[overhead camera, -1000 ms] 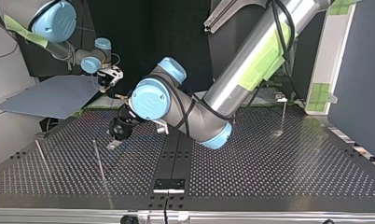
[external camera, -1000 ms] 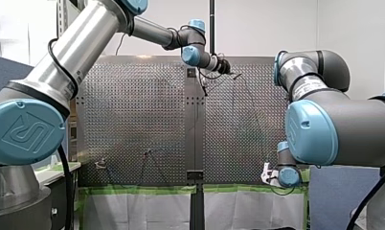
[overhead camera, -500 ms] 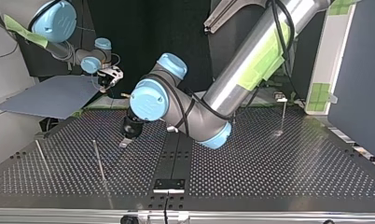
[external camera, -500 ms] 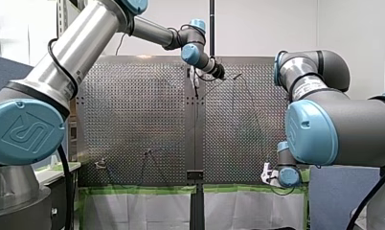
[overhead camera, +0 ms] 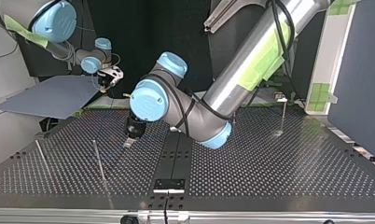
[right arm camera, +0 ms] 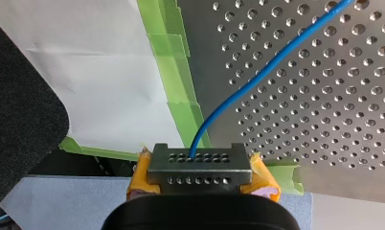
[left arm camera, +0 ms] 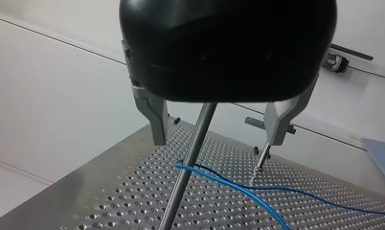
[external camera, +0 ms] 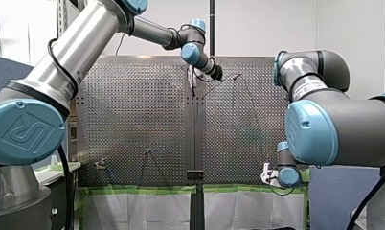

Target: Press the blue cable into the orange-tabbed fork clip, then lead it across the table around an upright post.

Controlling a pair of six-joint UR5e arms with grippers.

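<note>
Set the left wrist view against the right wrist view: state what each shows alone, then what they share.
Only the left wrist view shows my left gripper, its metal fingers apart on either side of an upright post, with a second post further off. Only the right wrist view shows my right gripper, its yellow pads on either side of a grey block that the blue cable runs from, and green tape along the table's edge. Both show the blue cable running over the perforated table.

I see green tape (right arm camera: 175, 76), white sheet (right arm camera: 104, 81) just beside it, 1 grey-blue board (overhead camera: 50, 97) at top view's left.
</note>
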